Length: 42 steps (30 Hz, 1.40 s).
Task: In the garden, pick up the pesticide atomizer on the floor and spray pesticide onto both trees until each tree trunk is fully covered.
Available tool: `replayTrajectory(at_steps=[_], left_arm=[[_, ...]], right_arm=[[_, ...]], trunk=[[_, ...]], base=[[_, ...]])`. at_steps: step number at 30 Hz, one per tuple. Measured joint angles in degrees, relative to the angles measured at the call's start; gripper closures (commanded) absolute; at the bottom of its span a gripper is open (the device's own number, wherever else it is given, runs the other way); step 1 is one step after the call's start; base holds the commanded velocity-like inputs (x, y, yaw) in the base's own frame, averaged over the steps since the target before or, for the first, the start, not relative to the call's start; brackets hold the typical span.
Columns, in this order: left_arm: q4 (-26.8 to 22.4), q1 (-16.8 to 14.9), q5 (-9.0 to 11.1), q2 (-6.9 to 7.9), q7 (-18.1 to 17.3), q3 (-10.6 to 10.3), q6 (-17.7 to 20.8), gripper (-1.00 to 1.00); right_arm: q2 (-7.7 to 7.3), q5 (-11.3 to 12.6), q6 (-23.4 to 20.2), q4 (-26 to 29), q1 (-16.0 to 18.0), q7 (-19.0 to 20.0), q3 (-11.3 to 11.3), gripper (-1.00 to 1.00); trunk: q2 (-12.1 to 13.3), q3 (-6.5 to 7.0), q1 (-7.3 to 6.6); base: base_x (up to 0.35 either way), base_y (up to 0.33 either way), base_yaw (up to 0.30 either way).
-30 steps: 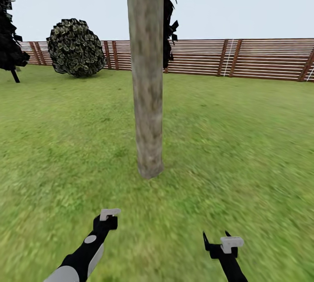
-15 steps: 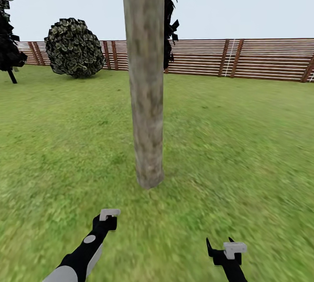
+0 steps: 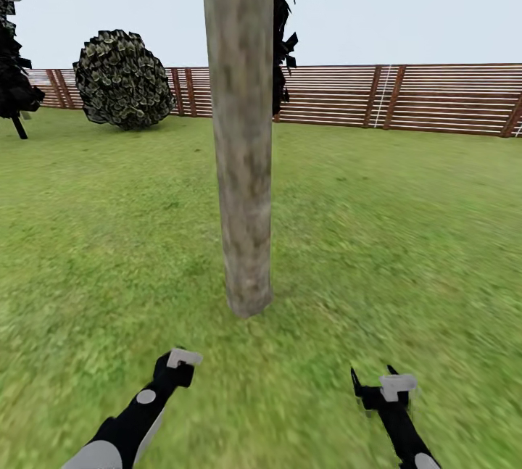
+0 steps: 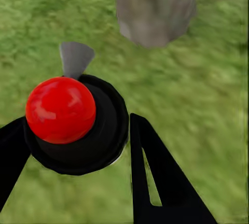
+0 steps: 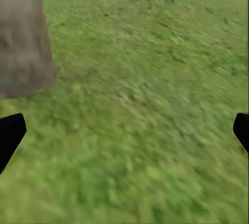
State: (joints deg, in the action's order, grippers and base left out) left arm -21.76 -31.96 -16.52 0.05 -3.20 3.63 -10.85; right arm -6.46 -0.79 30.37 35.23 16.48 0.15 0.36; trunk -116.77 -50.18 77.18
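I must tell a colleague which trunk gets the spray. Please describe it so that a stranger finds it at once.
Look at the lawn in front of the brown slat fence. The trunk stands alone in the middle, straight ahead of both claws. It is a thick, bare, blotchy grey-brown post, unlike the round leafy bush by the fence.

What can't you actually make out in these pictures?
- Tree trunk: head view's upper edge cuts off its top.
- Pesticide atomizer: in the left wrist view its red ball hides the body beneath; the left tool is clamped on it.
- Right tool: right wrist view shows only the fingertips at the edges.
- Grass: blurred.
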Motion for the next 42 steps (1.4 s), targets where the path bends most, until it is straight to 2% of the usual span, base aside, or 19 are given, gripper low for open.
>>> replayTrajectory(at_steps=[1,3,6,9,11,13,15,16,18,19,21,22,28,31,34,37,38,40,42], left_arm=[[0.0,0.0,-1.2,0.08,-1.2,-0.1,0.0,1.00],[0.0,0.2,-6.1,0.33,-6.8,-0.7,0.2,1.00],[0.1,0.1,-11.0,1.26,-14.6,-0.8,0.3,1.00],[0.1,-0.3,-12.1,2.84,-21.1,-0.8,0.3,1.00],[0.1,-0.4,-12.4,3.70,-27.7,-0.8,0.4,1.00],[0.0,-0.8,-12.6,4.20,-36.9,-0.8,1.4,1.00],[0.0,-2.1,-12.5,4.33,-39.9,-0.9,3.1,1.00],[0.0,-3.1,-12.5,4.36,-41.0,-1.1,4.4,1.00],[0.0,-3.5,-12.9,4.35,-41.4,-1.3,4.7,1.00],[0.0,-3.7,-13.8,4.31,-41.7,-1.3,4.9,1.00],[0.0,-3.7,-15.0,4.19,-41.9,-1.3,5.2,1.00],[0.0,-3.8,-16.2,4.02,-42.0,-1.3,5.6,1.00],[0.0,-3.8,-18.1,3.67,-42.1,-1.4,6.3,1.00],[0.0,-3.9,-20.2,3.06,-42.1,-1.4,7.0,1.00],[0.0,-3.9,-24.2,1.83,-42.2,-1.4,8.4,1.00],[0.0,-3.9,-26.3,1.24,-42.3,-1.3,9.0,1.00],[0.0,-3.9,-26.8,1.21,-42.5,-1.3,9.1,1.00],[0.0,-3.9,-26.9,1.24,-43.4,-1.3,9.1,1.00],[-0.1,-3.9,-27.1,1.24,-46.0,-1.3,8.8,1.00]], right_arm=[[0.06,-0.2,-0.3,0.6,0.5,0.2,0.1,-1.00],[0.24,-2.1,-2.8,3.1,2.3,2.8,2.0,-1.00],[0.44,-5.8,-10.9,7.2,4.1,11.3,8.6,-1.00],[1.06,-6.7,-16.1,9.6,6.4,14.7,11.0,-1.00],[1.47,-7.3,-17.8,10.4,8.4,16.2,11.8,-1.00],[2.20,-9.0,-20.7,10.7,12.4,23.0,15.3,-1.00],[3.09,-9.9,-23.4,11.0,15.2,30.1,17.4,-1.00],[3.50,-10.1,-24.6,11.7,16.6,35.8,18.1,-1.00],[3.59,-10.3,-24.8,11.6,17.0,38.2,18.3,-1.00],[3.62,-10.4,-24.9,11.6,17.1,39.1,18.5,-1.00],[3.63,-10.4,-25.0,11.6,17.1,39.4,18.7,-1.00],[3.64,-10.4,-25.1,11.6,17.2,39.6,18.8,-1.00],[3.65,-10.7,-25.1,11.6,17.2,39.8,19.0,-1.00],[3.62,-12.5,-25.1,11.6,17.2,40.4,19.9,-1.00],[3.68,-15.8,-25.2,12.0,17.2,45.2,23.3,-1.00],[3.72,-17.2,-25.1,12.2,17.2,48.2,24.7,-1.00],[3.73,-17.7,-25.1,12.2,17.2,49.0,25.0,1.00],[3.69,-17.8,-25.1,12.0,17.2,49.2,25.1,1.00],[3.57,-17.9,-25.1,11.9,17.2,49.3,25.1,1.00]], trunk=[[0.0,0.00,0.00],[0.0,0.00,0.00],[0.0,0.00,0.00],[0.0,0.00,0.00],[0.0,0.00,0.00],[0.0,0.00,0.00],[0.0,0.01,0.00],[0.0,0.01,0.00],[0.0,0.00,0.00],[0.0,-0.01,0.00],[0.0,-0.01,0.00],[0.0,-0.01,0.00],[0.0,-0.01,0.00],[0.0,-0.01,0.00],[0.0,-0.01,0.00],[0.0,-0.01,0.00],[0.0,-0.01,0.00],[0.0,-0.01,0.00],[0.0,-0.01,0.00]], base=[[0.000,0.000,0.000],[0.000,0.000,0.000],[0.000,0.000,0.000],[0.000,0.000,0.000],[0.000,0.000,0.000],[0.000,0.000,0.000],[0.000,0.000,0.000],[0.000,0.000,0.000],[0.000,0.000,0.000],[0.000,0.000,0.000],[0.000,0.000,0.000],[0.000,0.000,0.000],[0.000,0.000,0.000],[0.000,0.000,0.000],[0.000,0.000,0.000],[0.000,0.000,0.000],[0.000,0.000,0.000],[0.000,0.000,0.000],[0.000,0.000,0.000]])
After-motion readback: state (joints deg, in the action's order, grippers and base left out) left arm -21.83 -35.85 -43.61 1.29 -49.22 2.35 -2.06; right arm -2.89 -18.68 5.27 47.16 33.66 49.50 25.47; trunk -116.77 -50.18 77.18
